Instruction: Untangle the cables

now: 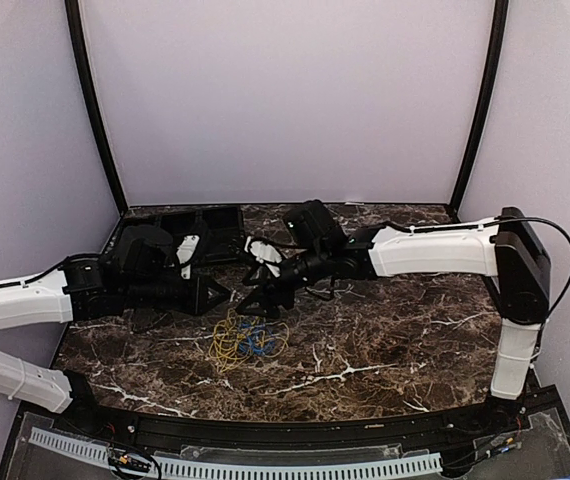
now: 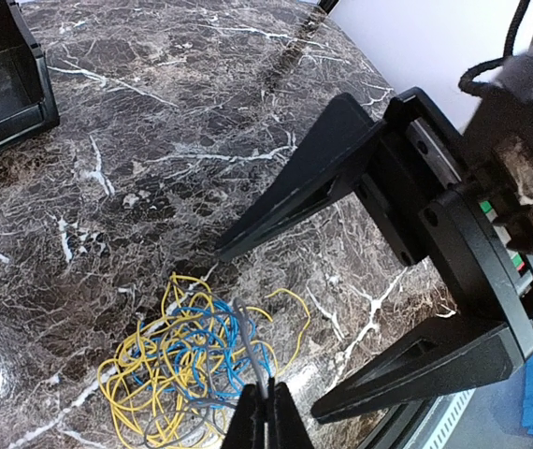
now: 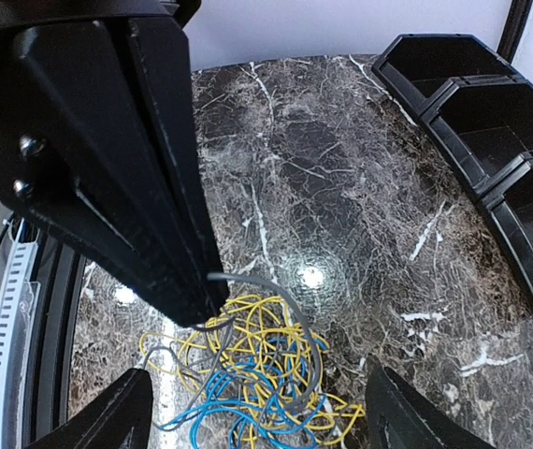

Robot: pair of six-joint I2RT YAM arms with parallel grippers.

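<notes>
Yellow cord [image 2: 134, 376] and blue cord [image 2: 212, 344] lie meshed in one loose heap on the marble table [image 1: 395, 330], centre front in the top view. Their loops cross through each other and nothing is separated, so nearly all the untangling looks left to do. A grey cord [image 2: 259, 365] threads the same heap. At 11 o'clock of the heap, the left gripper [image 2: 266, 416] is pinched tight on that grey cord. At 12 o'clock the right gripper [image 3: 266, 421] hangs spread wide above the heap, holding nothing. Black bins [image 1: 205, 230] sit farther out at 11 o'clock.
</notes>
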